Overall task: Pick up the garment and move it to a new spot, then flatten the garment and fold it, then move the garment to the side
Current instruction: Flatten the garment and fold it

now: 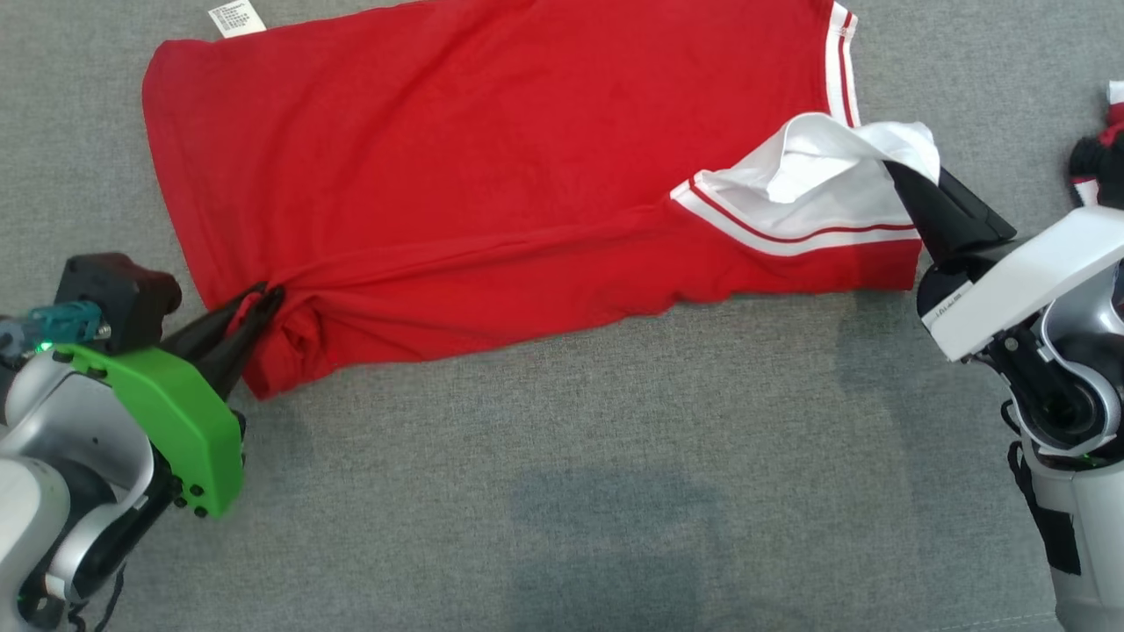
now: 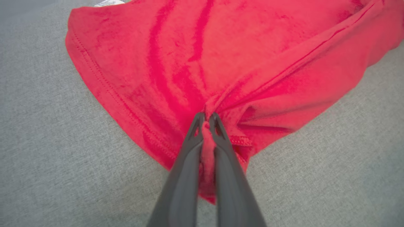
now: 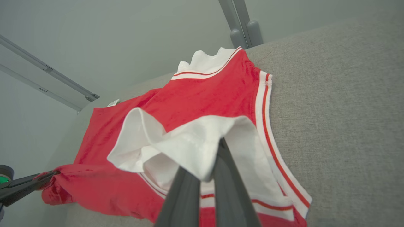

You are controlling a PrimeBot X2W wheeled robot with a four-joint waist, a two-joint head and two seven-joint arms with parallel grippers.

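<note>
Red garment [image 1: 492, 175] spread mostly flat on grey fabric-covered bench [image 1: 615, 421], label [image 1: 235, 17] at far left corner. Left pincer [image 1: 263, 303] clamped on bunched red hem corner, near left. Right pincer [image 1: 909, 180] clamped on white flap, raised above garment's right end.

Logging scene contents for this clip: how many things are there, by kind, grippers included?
Garments: 1, the red garment
Other items: 1, a black-and-red item at the right edge, partly seen
Grippers: 2, left gripper and right gripper, each shut on the red garment
Total: 4
</note>
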